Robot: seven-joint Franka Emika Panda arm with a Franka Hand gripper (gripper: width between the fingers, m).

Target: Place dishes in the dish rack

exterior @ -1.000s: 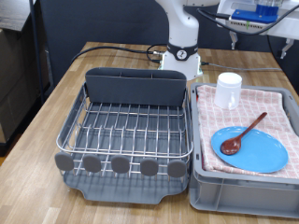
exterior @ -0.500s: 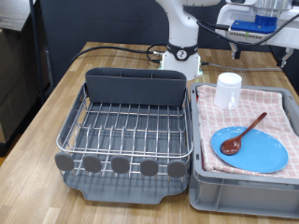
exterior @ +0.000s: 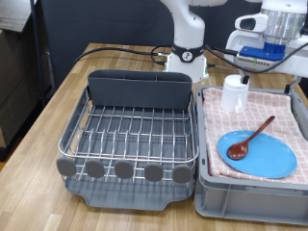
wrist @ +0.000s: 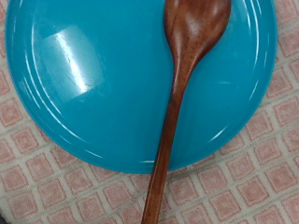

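The sky-blue plate (exterior: 266, 157) lies on the checked cloth in the grey bin at the exterior view's right. The dark red-brown spoon (exterior: 252, 138) rests on it, bowl on the plate and handle pointing to the far right. The white cup (exterior: 236, 93) stands upright at the bin's far corner. The silver wire dish rack (exterior: 130, 135) with its grey caddy wall stands to the left and holds no dishes. My gripper (exterior: 272, 50) hangs just above the bin, behind the cup. The wrist view looks straight down on the plate (wrist: 93, 84) and spoon (wrist: 182, 84); no fingers show there.
The grey plastic bin (exterior: 207, 188) with the pinkish checked cloth (exterior: 289, 111) stands right beside the rack on the wooden table (exterior: 38, 125). The arm's base (exterior: 188, 58) and black cables lie behind the rack. The cloth also shows in the wrist view (wrist: 56, 196).
The arm's hand has come down from the top right edge, lower over the bin. The dishes and rack have not moved.
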